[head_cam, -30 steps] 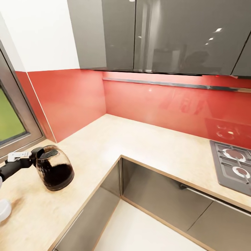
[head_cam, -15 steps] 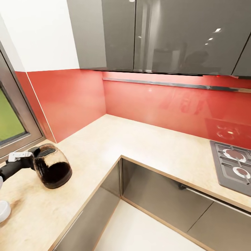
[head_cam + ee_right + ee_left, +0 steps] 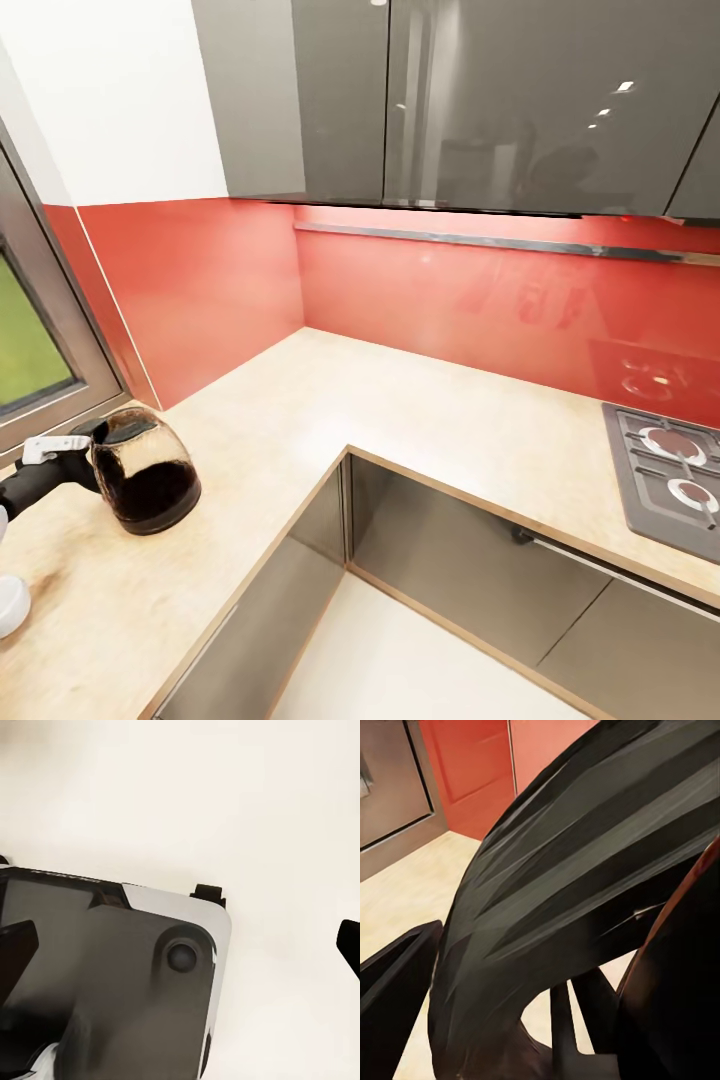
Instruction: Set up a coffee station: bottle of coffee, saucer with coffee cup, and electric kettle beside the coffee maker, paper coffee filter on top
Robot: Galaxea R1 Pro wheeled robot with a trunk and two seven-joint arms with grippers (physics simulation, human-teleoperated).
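— So, what is the biggest thing we see?
— We see the kitchen countertop [image 3: 420, 420]. It is pale and speckled, and it bends round a corner under a red wall [image 3: 450, 300] and grey cupboards [image 3: 450, 100].
— And on it?
— At the right edge we see a grey hob [image 3: 668, 480] with round burners. At the left stands the electric kettle [image 3: 145, 480], upright on the counter near a window [image 3: 25, 340]. It is clear glass, dark in its lower half.
— Who holds it?
— Our left gripper [image 3: 88, 462] reaches to its black handle [image 3: 585, 870]. The fingers sit around the handle, pinching it.
— And our right gripper [image 3: 180, 945]?
— Its dark fingertips [image 3: 19, 945] are spread wide apart, with nothing between them, above a pale floor and a grey part of our own body.
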